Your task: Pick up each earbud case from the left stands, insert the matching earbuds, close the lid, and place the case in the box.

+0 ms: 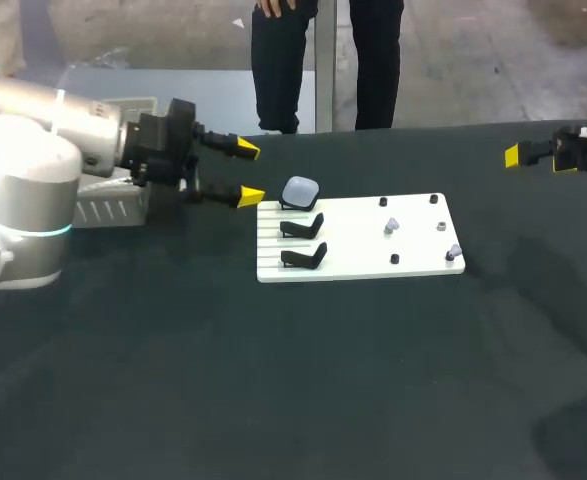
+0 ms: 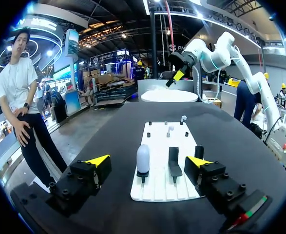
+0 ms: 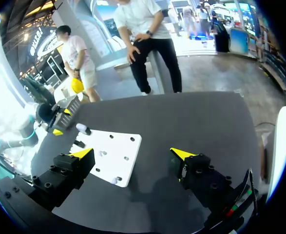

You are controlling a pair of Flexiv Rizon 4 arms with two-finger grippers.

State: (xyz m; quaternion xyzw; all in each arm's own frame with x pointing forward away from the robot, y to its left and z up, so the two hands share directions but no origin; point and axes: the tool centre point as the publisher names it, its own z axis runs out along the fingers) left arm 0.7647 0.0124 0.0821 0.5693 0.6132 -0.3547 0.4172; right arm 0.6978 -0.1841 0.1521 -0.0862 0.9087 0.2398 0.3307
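Head view has the left gripper [image 1: 248,173] hanging just beside the white board [image 1: 373,262], its yellow-tipped fingers spread wide and empty. They are lined up on the pale earbud case [image 1: 300,190], propped on the rearmost of three black stands [image 1: 304,227] (the other two are bare), so I'd guess it is posed for a straight-in grab. The right gripper [image 3: 133,154] hangs well apart from the board, likewise wide open with nothing in it, probably parked clear until the small earbuds [image 1: 392,226] on their pegs are wanted; no writing on case or board is readable.
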